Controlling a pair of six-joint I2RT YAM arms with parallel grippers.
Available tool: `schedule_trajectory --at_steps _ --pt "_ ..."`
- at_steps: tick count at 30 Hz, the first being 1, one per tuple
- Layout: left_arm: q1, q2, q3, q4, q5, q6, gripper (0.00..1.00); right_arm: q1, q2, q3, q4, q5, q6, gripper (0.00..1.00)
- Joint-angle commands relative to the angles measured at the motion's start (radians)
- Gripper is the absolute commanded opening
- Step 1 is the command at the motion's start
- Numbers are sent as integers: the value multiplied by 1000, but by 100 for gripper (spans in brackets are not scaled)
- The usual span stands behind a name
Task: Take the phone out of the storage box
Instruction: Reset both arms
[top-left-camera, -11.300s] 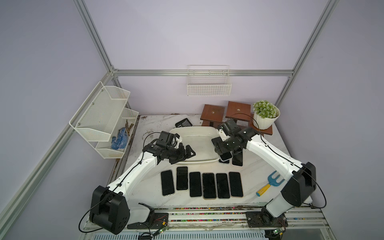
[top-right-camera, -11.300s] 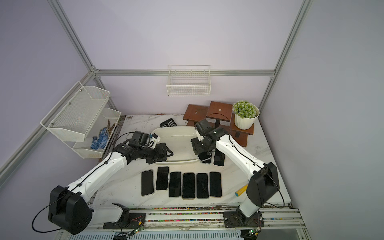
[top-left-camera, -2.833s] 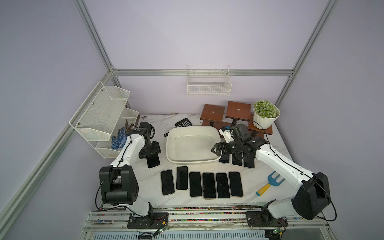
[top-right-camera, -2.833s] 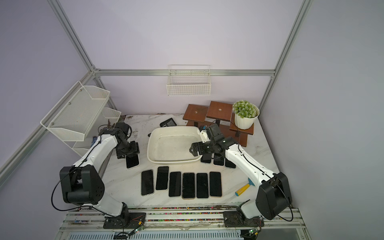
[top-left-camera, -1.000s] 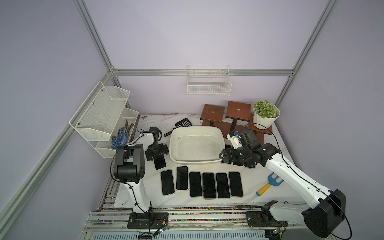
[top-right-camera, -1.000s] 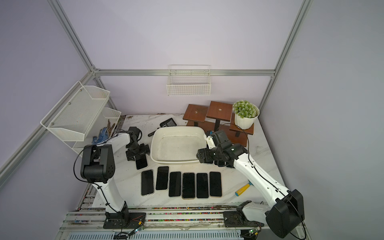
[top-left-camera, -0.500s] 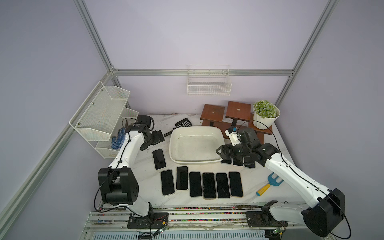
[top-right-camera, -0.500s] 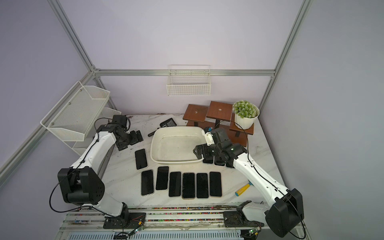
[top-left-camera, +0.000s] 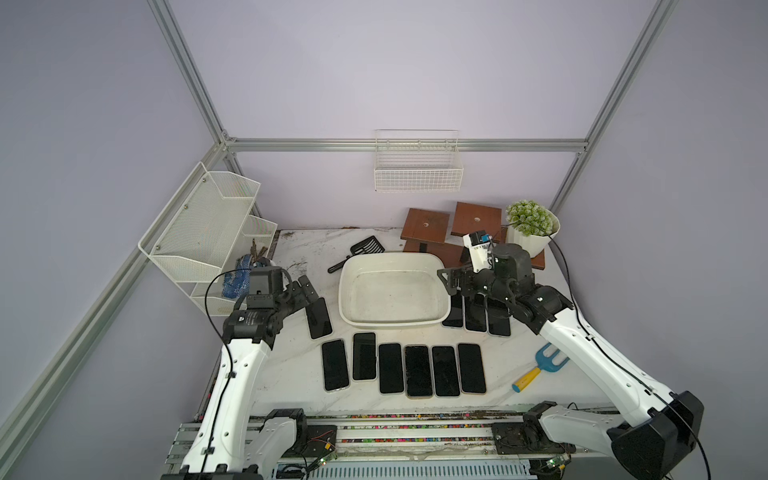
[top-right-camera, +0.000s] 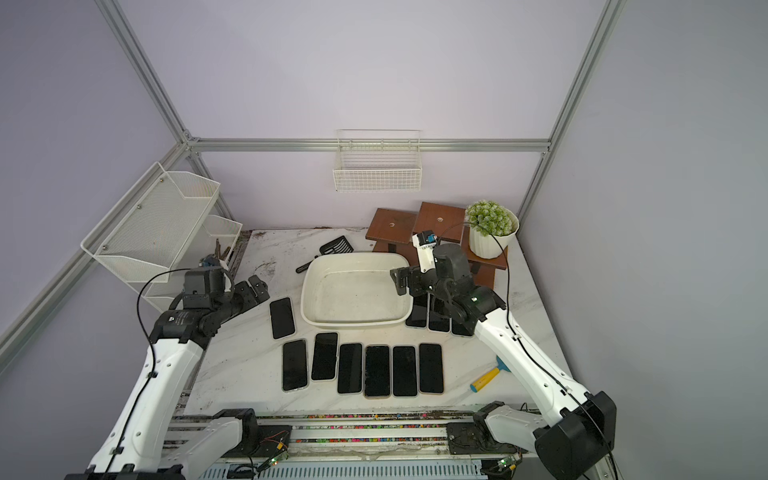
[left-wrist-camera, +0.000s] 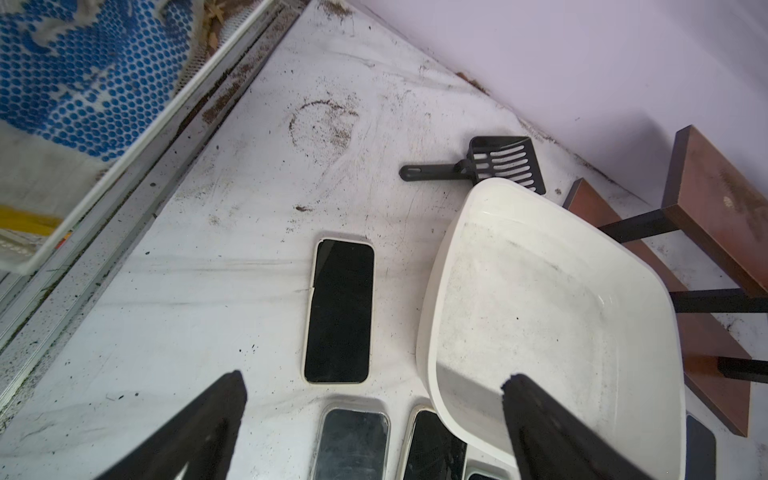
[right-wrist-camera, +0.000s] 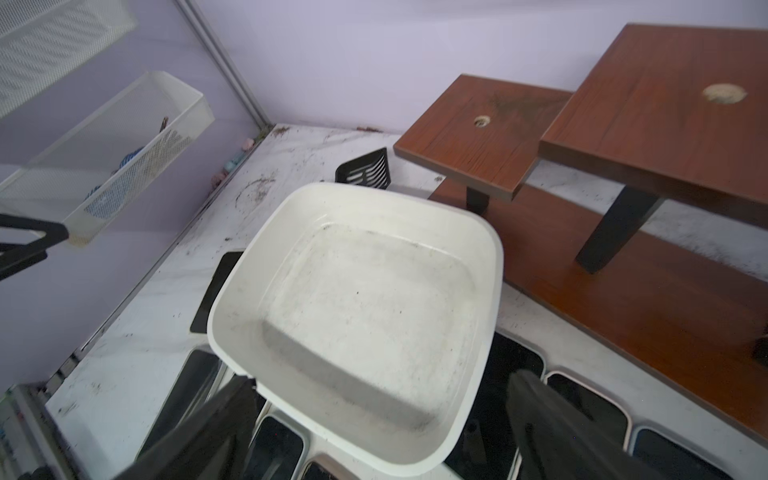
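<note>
Shows white storage box (top-left-camera: 395, 291) mid-desk (top-left-camera: 286, 365), no phone inside. Nearest phone (top-left-camera: 319, 318) flat just beside its left wall, long axis front-to-back, just ahead of left pincer (top-left-camera: 309, 291), spread wide. At right rim, right pincer (top-left-camera: 446, 282), also spread.

Storage box (top-left-camera: 395, 322) mid-table; row of six phones (top-left-camera: 417, 370) before it, single phone (top-left-camera: 319, 318) left, three phones (top-left-camera: 476, 316) right.

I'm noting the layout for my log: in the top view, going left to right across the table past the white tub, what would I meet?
In order: mesh rack → lone phone → storage box → three phones side by side → blue rake.
</note>
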Motion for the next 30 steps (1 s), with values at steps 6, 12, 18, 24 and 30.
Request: schedule_trajectory --at_steps 6,12,18,24,30 --pt "1 -87 -106 224 -23 25 100 -163 -124 -162 260 195 26 99" --pt "1 -42 -176 264 -168 67 100 -274 -122 -270 325 345 -5 99" --pt "1 -30 -263 381 -193 177 100 -386 -115 -455 545 350 14 99" --pt "2 -31 -374 600 -224 262 100 -434 -19 -672 919 351 9 99" --pt "3 -2 -466 781 -265 354 100 -434 174 -741 1163 327 2 99"
